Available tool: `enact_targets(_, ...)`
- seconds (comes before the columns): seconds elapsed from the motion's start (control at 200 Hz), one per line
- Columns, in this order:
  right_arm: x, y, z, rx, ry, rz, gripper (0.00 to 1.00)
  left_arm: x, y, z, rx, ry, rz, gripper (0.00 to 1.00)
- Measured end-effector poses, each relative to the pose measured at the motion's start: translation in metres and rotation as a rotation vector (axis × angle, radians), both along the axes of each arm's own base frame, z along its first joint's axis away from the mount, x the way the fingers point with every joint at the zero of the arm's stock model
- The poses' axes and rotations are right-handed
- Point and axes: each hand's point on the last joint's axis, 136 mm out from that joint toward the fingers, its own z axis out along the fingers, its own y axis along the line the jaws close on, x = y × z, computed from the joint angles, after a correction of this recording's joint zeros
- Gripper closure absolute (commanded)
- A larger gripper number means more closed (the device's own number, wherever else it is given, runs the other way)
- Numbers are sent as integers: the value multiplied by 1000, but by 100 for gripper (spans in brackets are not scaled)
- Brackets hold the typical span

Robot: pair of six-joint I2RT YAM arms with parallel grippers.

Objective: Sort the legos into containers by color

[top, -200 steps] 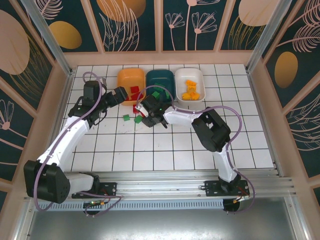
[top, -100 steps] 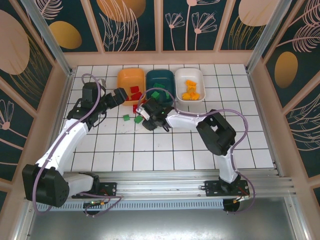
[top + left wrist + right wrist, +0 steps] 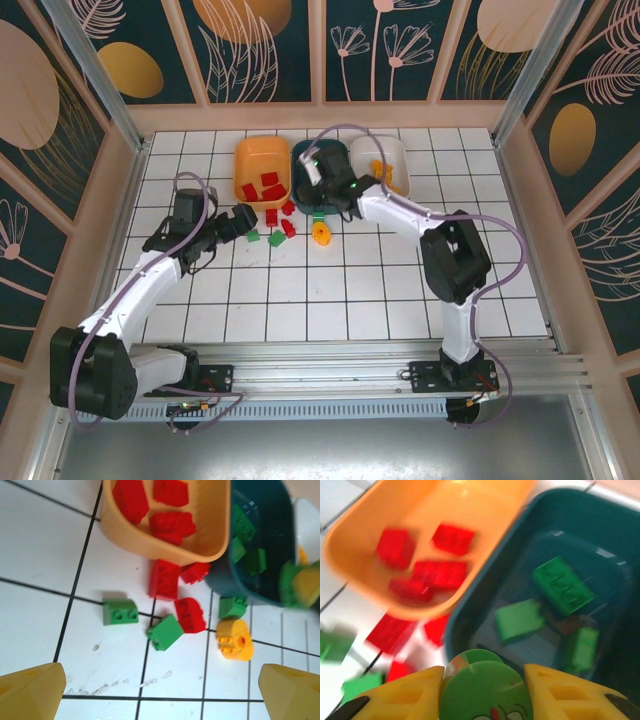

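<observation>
Well left of the dark teal tray (image 3: 265, 515), on its near side: left tool (image 3: 160, 685), released and empty, fingers (image 3: 30, 690) spread wide, aimed toward the tray.

Just left of the dark teal tray, perhaps touching it: orange tray (image 3: 165, 547), with several red legos (image 3: 172, 525) inside.

Off the dark teal tray's near-left corner, loose on the bench (image 3: 40, 545), between the tray and the left tool: 3 stray red legos (image 3: 164, 579), 3 green ones, 1 yellow-orange lego (image 3: 235, 639).
- Farthest left of the tray: first green brick (image 3: 120, 612). Ahead of the left tool and a little left of its centre line, long axis crosswise, roughly along the line between the fingers. Probably a wrist turn needed for a grip across its short side.
- Closer to the tray: second green brick (image 3: 165, 631), almost dead ahead of the left tool, long axis skewed diagonally.
- Just beside the tray's near wall: third green brick (image 3: 232, 607), with the yellow-orange lego on its near side.
- Left arm judged the nearer one only for the pieces farther left.

Above the dark teal tray's near rim: right tool (image 3: 482, 692), clenched on a round green lego (image 3: 480, 677), round face turned up toward the wrist camera. Tray floor ahead of and below the tool, 3 sorted green bricks (image 3: 562, 585) already there. Likely a short carry forward, then a release.

Just right of the dark teal tray: white tray (image 3: 378, 143), with yellow-orange pieces (image 3: 388, 178) inside.
</observation>
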Motion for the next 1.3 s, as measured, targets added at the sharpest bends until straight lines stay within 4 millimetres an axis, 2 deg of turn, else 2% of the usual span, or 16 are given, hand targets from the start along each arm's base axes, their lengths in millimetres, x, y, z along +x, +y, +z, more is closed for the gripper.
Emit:
enact_targets(0.06,24,-11,6,34,-4,-54,76,0,3,-10,17,25,10,2)
enact_targets(0.12,44,-20,4,53,5,-100,75,1,4,-19,35,48,16,4)
enact_targets(0.24,67,-29,-20,63,63,-154,73,4,8,-38,71,93,23,5)
enact_targets(0.315,71,-29,-37,54,108,-163,69,5,8,-51,87,121,19,5)
enact_targets(0.41,71,-29,-54,47,160,-171,46,7,7,-67,108,157,13,5)
enact_targets(0.45,71,-29,-58,42,175,-174,40,7,7,-74,118,172,10,6)
enact_targets(0.621,67,-33,-59,38,186,-205,31,15,0,-88,157,201,-6,8)
enact_targets(0.761,47,-46,-42,34,162,-239,29,29,-10,-87,187,183,-19,15)
enact_targets(0.971,-7,-50,26,120,47,-219,29,44,-15,-99,232,193,-20,25)
enact_targets(1.056,-27,-49,42,161,20,-203,30,51,-16,-106,252,204,-19,28)
enact_targets(1.151,-43,-57,40,172,25,-205,32,59,-16,-113,274,212,-16,38)
enact_targets(1.221,-56,-66,29,166,48,-216,33,62,-15,-118,291,218,-18,53)
enact_targets(1.296,-67,-75,18,157,70,-224,33,64,-14,-123,301,229,-17,55)
